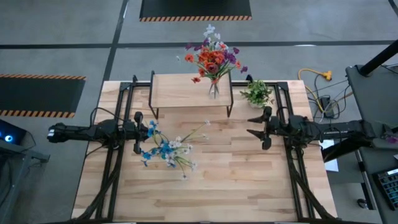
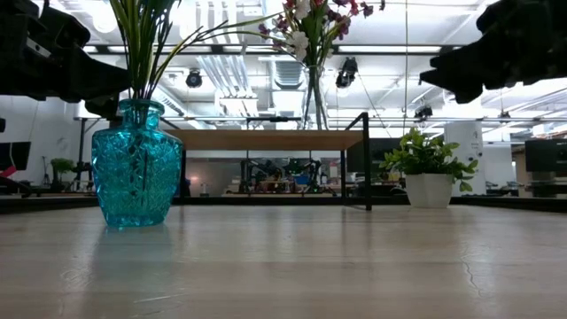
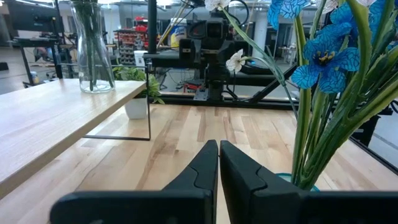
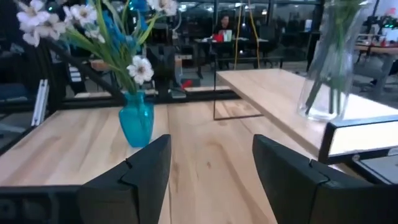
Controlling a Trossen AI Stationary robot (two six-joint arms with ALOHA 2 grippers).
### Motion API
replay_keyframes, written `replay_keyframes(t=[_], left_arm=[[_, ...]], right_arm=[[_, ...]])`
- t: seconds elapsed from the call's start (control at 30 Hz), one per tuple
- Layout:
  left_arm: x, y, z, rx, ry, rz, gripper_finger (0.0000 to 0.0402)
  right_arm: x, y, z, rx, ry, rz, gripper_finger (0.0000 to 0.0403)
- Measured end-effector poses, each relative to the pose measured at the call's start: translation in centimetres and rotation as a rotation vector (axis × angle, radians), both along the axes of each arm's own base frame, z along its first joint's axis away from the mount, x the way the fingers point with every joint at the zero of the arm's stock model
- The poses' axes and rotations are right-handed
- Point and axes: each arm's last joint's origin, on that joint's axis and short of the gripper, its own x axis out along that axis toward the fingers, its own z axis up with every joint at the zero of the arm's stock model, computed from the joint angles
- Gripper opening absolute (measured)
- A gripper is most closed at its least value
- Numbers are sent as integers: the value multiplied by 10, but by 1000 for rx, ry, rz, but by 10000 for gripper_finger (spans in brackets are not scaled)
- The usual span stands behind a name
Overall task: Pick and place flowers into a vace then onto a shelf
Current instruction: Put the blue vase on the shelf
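A teal glass vase (image 2: 135, 168) stands on the table on its base and holds blue and white flowers (image 1: 165, 149) on green stems. A clear vase (image 1: 213, 88) with red, orange and purple flowers (image 1: 212, 57) stands on the shelf's (image 1: 180, 90) wooden top near its right end. My left gripper (image 3: 218, 163) is shut, level above the table, just left of the teal vase (image 3: 292, 180) and touching nothing. My right gripper (image 4: 211, 168) is open, hovering right of centre and facing the teal vase (image 4: 137, 124).
A small potted green plant (image 1: 256, 93) in a white pot (image 2: 428, 189) sits right of the shelf, near the table's far right corner. Black frame rails (image 1: 115, 168) run along both sides of the table. Bare planks (image 1: 236, 180) lie toward the near edge.
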Motion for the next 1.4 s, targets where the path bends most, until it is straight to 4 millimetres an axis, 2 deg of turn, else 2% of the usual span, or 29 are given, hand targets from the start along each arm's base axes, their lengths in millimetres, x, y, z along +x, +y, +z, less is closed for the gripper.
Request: replay_keyframes(t=[0.1,0.2,0.3,0.53,0.7,0.97,1.23,1.4], left_arm=[[0,0,0,0,0,0,1],[0,0,0,-6,-1,0,19],[0,0,0,-17,-3,1,62],[0,0,7,-8,-69,0,193],[0,0,10,-4,-104,0,250],[-1,0,15,-15,-152,0,260],[7,0,4,-51,-18,0,260],[14,-3,10,-49,37,-35,260]], right_arm=[[-1,0,1,-6,-12,-4,219],[-2,0,1,-19,-10,-3,219],[-1,0,0,-22,-6,-2,219],[-1,0,0,-23,-6,-2,219],[-1,0,0,-25,-5,-1,219],[-1,0,0,-21,-6,-1,219],[-1,0,0,-22,-5,-1,219],[-1,0,0,-22,-5,-1,219]])
